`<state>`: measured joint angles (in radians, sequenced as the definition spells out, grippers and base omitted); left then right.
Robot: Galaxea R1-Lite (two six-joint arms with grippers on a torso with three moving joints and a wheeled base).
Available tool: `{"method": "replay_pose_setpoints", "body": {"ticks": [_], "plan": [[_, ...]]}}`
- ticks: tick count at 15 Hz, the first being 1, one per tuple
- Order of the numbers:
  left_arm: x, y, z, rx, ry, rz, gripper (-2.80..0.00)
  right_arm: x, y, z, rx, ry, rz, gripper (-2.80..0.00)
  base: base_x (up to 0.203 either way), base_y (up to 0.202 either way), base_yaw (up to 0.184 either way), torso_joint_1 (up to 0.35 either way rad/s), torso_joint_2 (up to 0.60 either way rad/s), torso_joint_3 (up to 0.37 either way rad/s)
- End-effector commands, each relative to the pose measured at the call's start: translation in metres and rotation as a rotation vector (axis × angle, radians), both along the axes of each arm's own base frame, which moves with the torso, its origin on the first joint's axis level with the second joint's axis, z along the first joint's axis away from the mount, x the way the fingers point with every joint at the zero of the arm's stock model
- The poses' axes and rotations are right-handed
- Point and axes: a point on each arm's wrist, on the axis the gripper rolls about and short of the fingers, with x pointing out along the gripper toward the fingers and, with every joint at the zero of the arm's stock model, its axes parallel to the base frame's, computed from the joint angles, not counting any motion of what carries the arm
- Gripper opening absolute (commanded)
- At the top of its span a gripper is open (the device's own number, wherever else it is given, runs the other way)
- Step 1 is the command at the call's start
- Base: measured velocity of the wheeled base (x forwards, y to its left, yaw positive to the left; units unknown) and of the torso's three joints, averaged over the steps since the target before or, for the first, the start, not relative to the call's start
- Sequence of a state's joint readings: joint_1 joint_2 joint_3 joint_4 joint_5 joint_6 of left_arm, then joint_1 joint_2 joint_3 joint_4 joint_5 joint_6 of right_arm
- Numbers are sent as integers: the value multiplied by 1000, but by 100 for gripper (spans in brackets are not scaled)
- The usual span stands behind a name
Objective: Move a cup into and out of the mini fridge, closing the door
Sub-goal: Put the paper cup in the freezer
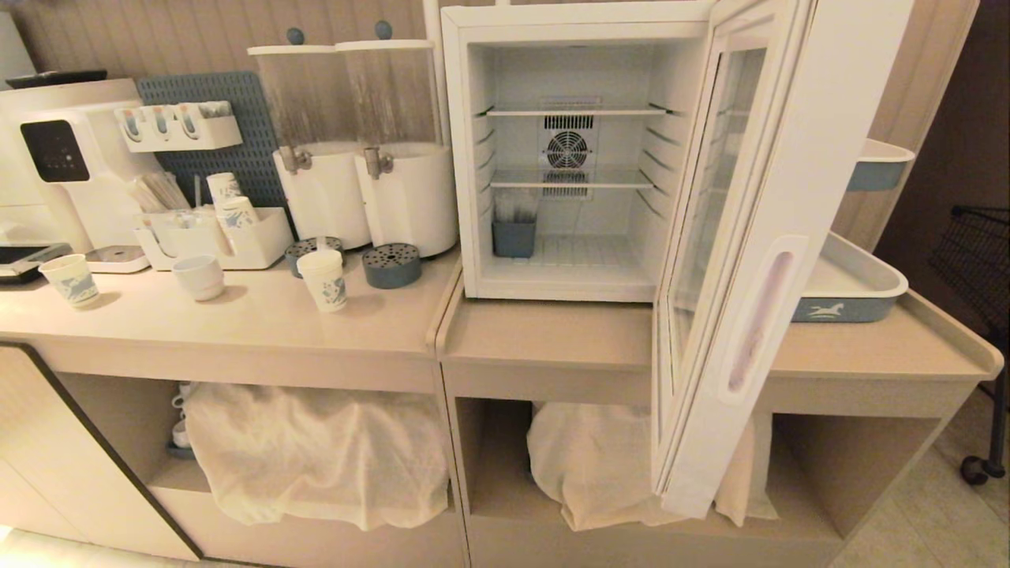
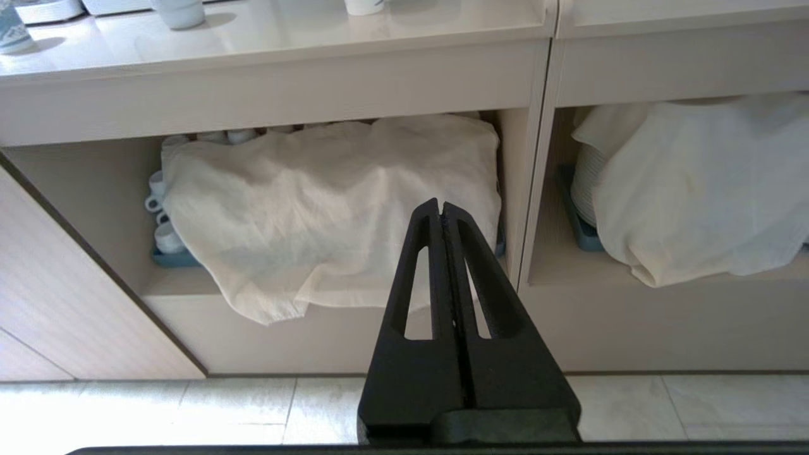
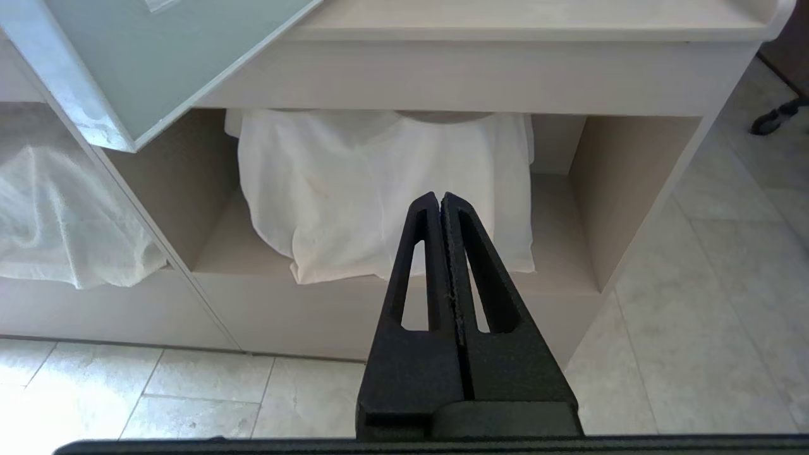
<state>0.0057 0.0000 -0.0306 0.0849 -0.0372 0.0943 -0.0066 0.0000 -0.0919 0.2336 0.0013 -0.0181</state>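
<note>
Head view showed the cup, tall, white with blue print, standing on the counter left of the mini fridge, whose door hung open. Left gripper and right gripper were pinched closed, empty.

Café drinks counter: dispensers, paper cups, mini fridge.

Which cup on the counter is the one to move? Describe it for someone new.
Start at the open mini fridge, then look left along the counter to the two white drink dispensers. The cup stands just in front of them. It is the tallest: blue-patterned paper with nested rims, unlike the plain mug or shorter paper cup.
</note>
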Motion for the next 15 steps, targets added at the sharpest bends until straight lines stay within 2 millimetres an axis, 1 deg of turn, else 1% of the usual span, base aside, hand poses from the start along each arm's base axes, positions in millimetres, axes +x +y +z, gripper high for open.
{"method": "replay_pose_setpoints", "body": {"ticks": [1, 3, 5, 15], "plan": [[0, 0, 0, 6, -1, 0, -280, 0, 0, 1, 0, 1, 1, -280, 0, 0, 0, 0, 0, 0], [0, 0, 0, 7, -1, 0, -280, 0, 0, 0, 0, 2, 0, -280, 0, 0, 0, 0, 0, 0], [0, 0, 0, 7, -1, 0, -280, 0, 0, 1, 0, 1, -1, -280, 3, 122, -7, 6, 2, 2], [0, 0, 0, 10, -1, 0, -280, 0, 0, 1, 0, 1, 1, -280, 0, 194, 0, 4, 3, 2]]}}
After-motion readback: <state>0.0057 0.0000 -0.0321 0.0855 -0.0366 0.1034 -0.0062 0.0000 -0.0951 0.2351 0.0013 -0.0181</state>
